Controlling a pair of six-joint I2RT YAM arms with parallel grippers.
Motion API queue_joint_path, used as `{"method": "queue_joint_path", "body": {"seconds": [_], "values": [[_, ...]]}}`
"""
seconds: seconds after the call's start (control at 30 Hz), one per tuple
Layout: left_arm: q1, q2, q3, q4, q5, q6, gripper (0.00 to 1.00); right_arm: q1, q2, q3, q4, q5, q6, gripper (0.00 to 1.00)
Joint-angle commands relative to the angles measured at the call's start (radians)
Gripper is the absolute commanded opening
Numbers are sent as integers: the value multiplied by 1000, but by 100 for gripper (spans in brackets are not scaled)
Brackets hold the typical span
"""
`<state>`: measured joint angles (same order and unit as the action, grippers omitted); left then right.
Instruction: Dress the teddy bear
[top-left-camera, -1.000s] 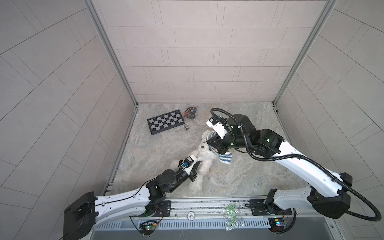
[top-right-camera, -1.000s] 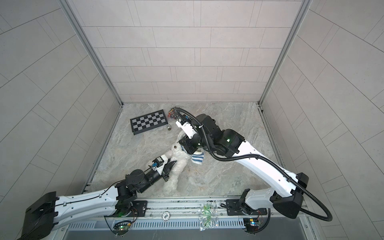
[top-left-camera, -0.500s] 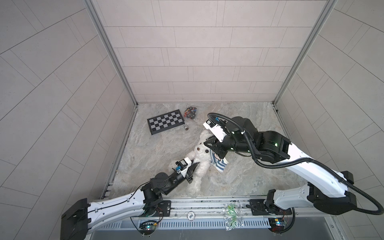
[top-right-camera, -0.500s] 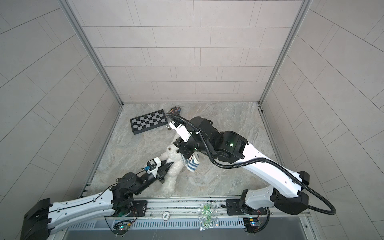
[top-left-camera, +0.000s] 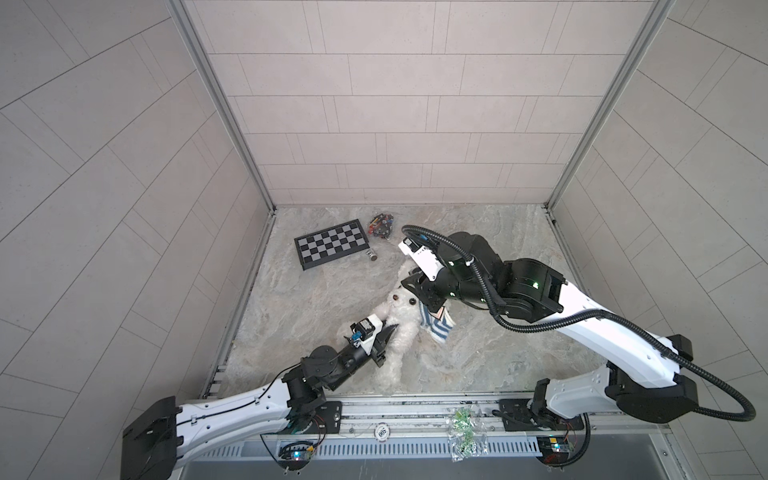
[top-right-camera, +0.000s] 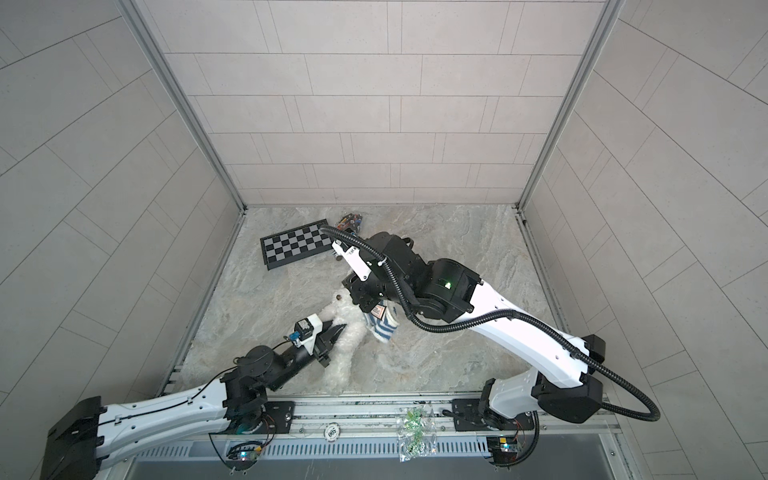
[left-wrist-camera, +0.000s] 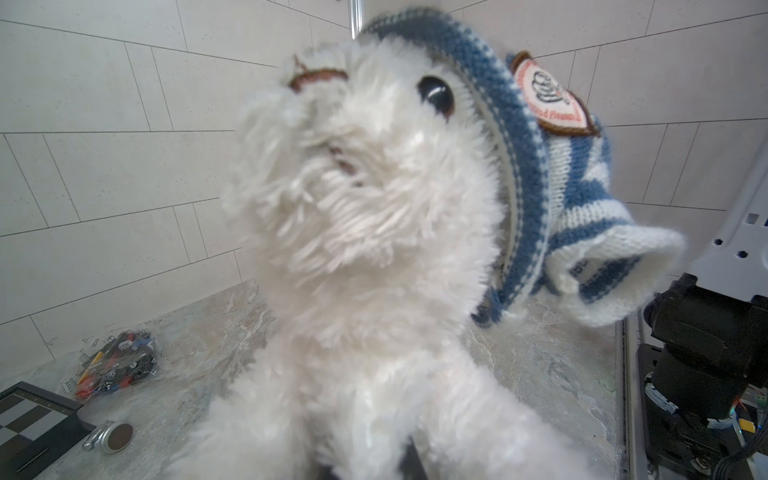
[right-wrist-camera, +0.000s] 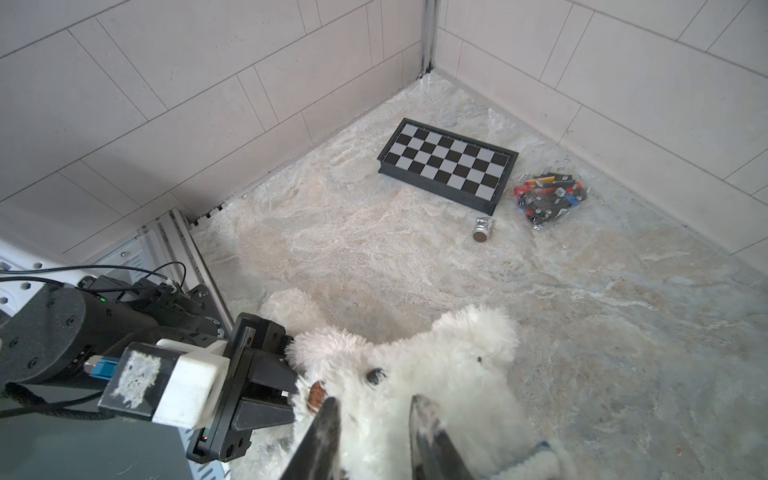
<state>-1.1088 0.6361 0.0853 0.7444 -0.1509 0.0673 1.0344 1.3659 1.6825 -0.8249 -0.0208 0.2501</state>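
Holding the teddy bear (top-left-camera: 404, 329) steady in the clenched left tool (top-left-camera: 387, 332), take the striped shirt (top-left-camera: 436, 328) hem with the released right tool (right-wrist-camera: 376, 403) and draw it nearward over the head.

Bright, even, diffuse light with only soft faint shadows, straight lines bow toward the top views' edges, and through my left wrist camera the teddy bear (left-wrist-camera: 365, 232) sits too close, fur blurred.

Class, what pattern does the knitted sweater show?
Blue-and-white stripes; the sweater shows best in the left wrist view.
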Motion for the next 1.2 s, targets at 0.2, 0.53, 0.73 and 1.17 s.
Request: {"method": "queue_joint_path", "body": {"seconds": [0.2,0.53,0.73,1.17], "values": [[-5,-12,-1,27,-46,-58,0,3,-326,-220,-20,145,100,34],[-5,2,3,52,-26,-52,0,-50,-440,-445,53,17,233,30],[-5,-2,2,55,3,-51,0,-86,-387,-461,133,-72,233,32],[-5,-6,11,39,62,-49,0,-116,-319,-465,243,-200,227,46]]}}
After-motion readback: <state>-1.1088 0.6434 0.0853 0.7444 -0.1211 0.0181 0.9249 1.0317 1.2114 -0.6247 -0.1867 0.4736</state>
